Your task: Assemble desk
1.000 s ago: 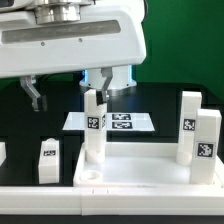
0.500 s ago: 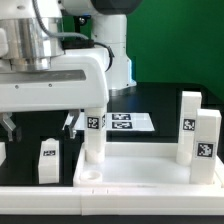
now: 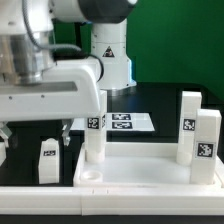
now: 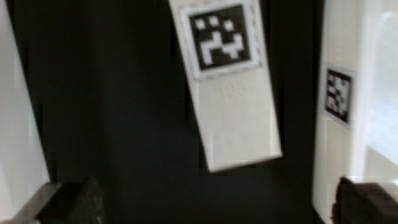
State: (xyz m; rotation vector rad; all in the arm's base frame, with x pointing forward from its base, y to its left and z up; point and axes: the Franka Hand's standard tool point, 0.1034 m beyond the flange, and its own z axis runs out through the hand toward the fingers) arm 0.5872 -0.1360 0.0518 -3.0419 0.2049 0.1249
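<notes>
- The tool (image 4: 210, 205) has swung toward the exterior view's left and come lower, jaws spread, empty
- It hangs over a loose leg (image 3: 48, 159) on the worktop; slab (image 3: 150, 168) already carries three legs; fourth likely next

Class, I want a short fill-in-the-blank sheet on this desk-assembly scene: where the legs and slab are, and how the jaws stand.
1. The leg at the slab's far corner on the exterior view's left stands ____.
2. The small leg beside the slab rests on the ____ table.
3. The number of legs near the slab's edge on the exterior view's right is ____.
4. The gripper has its jaws ____ and holds nothing.

Missing words: upright; black; two; open
</notes>
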